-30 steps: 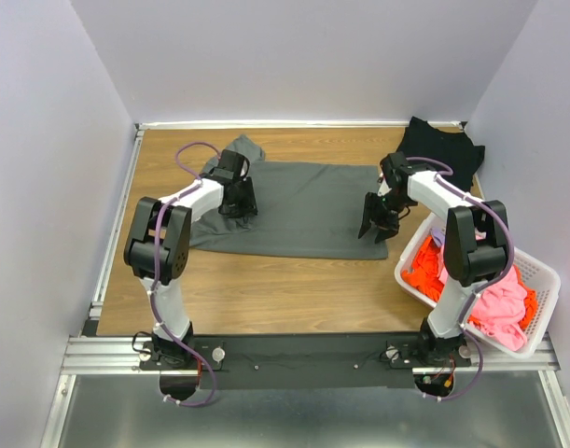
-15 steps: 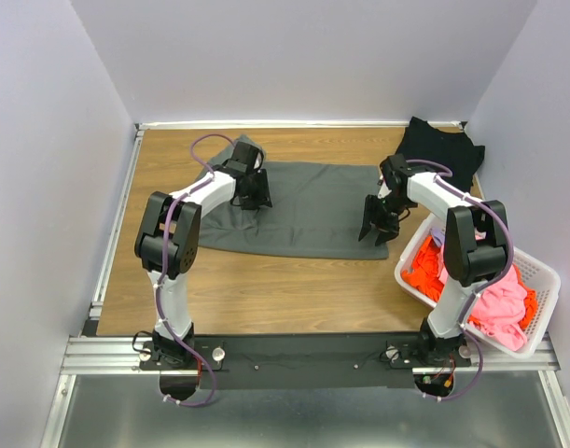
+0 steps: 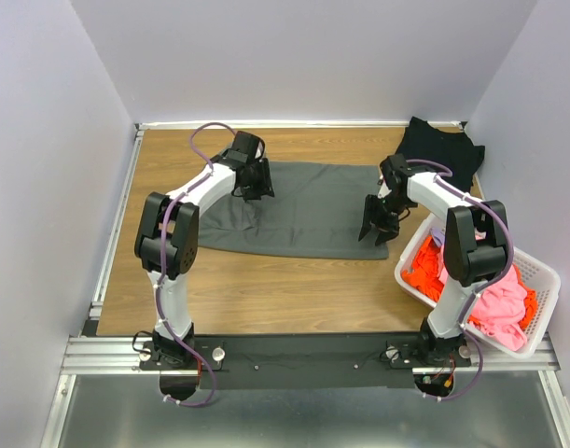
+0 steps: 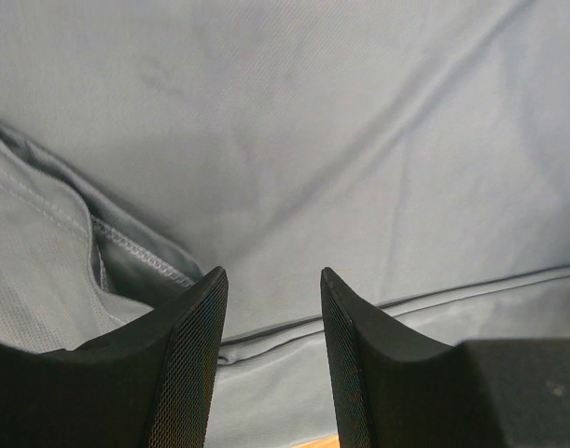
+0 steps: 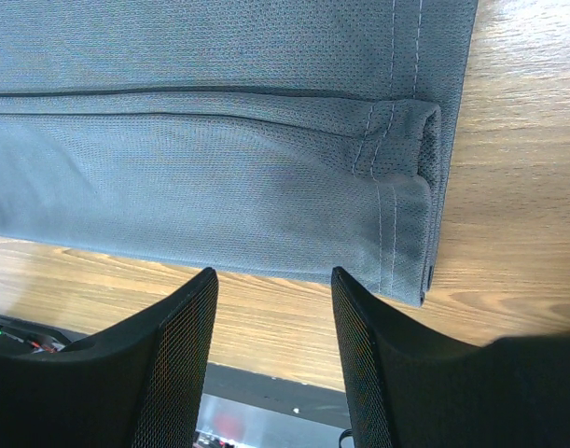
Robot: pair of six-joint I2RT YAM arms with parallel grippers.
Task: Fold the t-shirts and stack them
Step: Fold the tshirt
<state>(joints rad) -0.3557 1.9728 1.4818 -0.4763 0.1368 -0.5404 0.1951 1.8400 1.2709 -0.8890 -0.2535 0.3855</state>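
A dark grey t-shirt lies flat on the wooden table, partly folded lengthwise. My left gripper is open over its upper left part, above a folded edge and a sleeve seam. My right gripper is open and empty just above the shirt's right hem corner. A black t-shirt lies at the back right corner. Orange and pink shirts fill the basket.
A white slatted basket stands at the right front, close to my right arm. A metal rail runs along the table's left edge. Walls close in the back and both sides.
My left gripper has moved up and right over the grey shirt, from its left side to its upper left part. The sleeve that sticks out at the back left is now mostly hidden behind the gripper. The right arm has not moved.
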